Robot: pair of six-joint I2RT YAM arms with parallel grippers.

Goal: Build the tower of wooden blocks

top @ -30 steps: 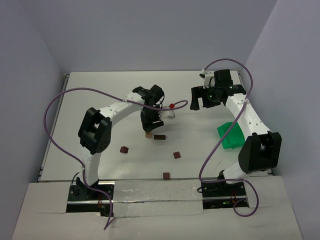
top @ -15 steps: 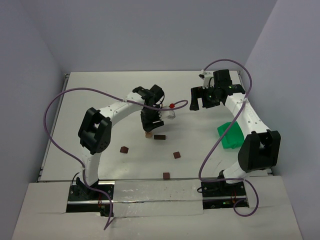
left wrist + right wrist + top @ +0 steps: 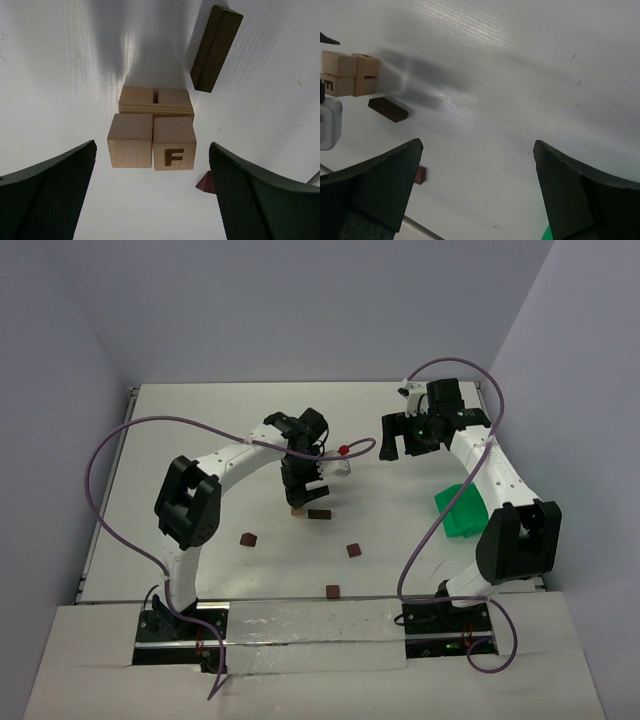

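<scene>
Choosing the arm for the dark brick

We start with the white surface (image 3: 200, 430), where the left arm (image 3: 225, 458) and the right arm (image 3: 488, 472) reach out from the near edge and a green bin (image 3: 458, 512) sits by the right arm. The left pincer (image 3: 302, 482) hangs straight over the tower (image 3: 297, 508), spread wide and holding nothing. In its wrist view we see bare surface between each finger (image 3: 45, 195) and the blocks. The right pincer (image 3: 397, 437) is spread just as wide, also empty, and raised well apart from the tower toward the far right.

The tower stands near the middle of the surface. A plain tan cube and a lettered cube (image 3: 173, 150) sit side by side on top, with a thin tan slat under them and two more tan cubes below.

We think the coming move turns on the dark brick (image 3: 215, 47). It lies flat just beside the tower without touching it, on the tower's right as the top camera sees it. From the left pincer it lies ahead and to the right. Its long axis runs nearly straight away from the wrist camera, so the fingers would close across its narrow width with little turning. We judge the left arm much the nearer.

Three dark cubes (image 3: 247, 539) lie scattered nearer the arm bases. A small reddish piece (image 3: 206, 183) peeks out beside the tower, and we cannot tell what it is.
</scene>
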